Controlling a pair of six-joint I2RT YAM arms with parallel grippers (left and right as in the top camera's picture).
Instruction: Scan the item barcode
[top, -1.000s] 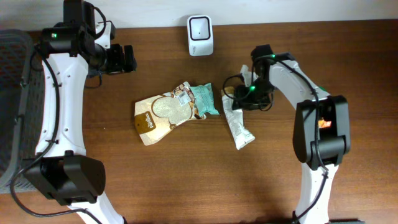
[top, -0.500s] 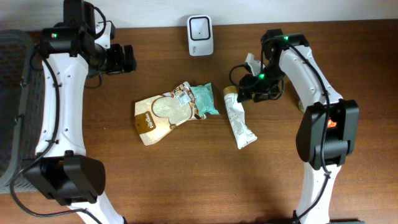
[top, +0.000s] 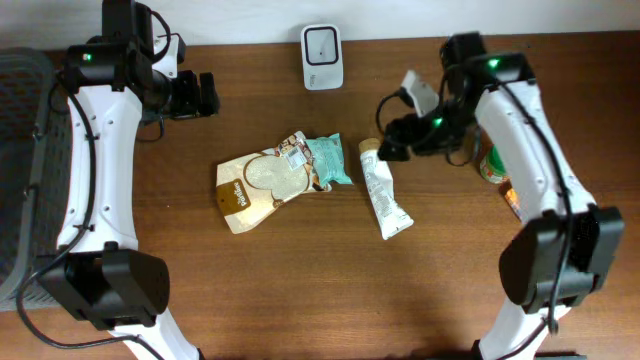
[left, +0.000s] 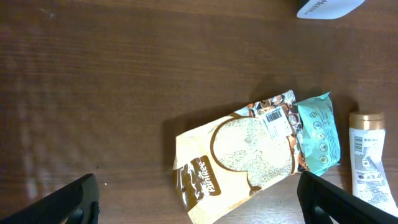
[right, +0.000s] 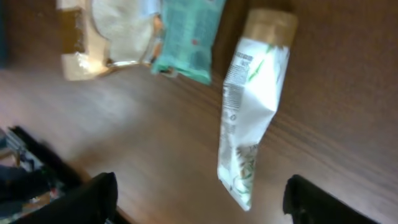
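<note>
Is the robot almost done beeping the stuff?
Not nearly. Done: nothing I can see; the tube, bag and packet lie away from the scanner. In hand: nothing; left fingers and right fingers are open, empty. Left: pick one up, show its barcode to the scanner.

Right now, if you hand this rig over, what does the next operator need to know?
Left tool: open, empty, off to the left of the items.
Right tool: open, empty, by the cap end of the white tube, which lies flat on the table.
Tan pouch, barcode up, and teal packet lie touching, left of the tube. Scanner stands at the back.
Done: no item is at the scanner.
Left: pick an item and show its barcode to the scanner.
</note>
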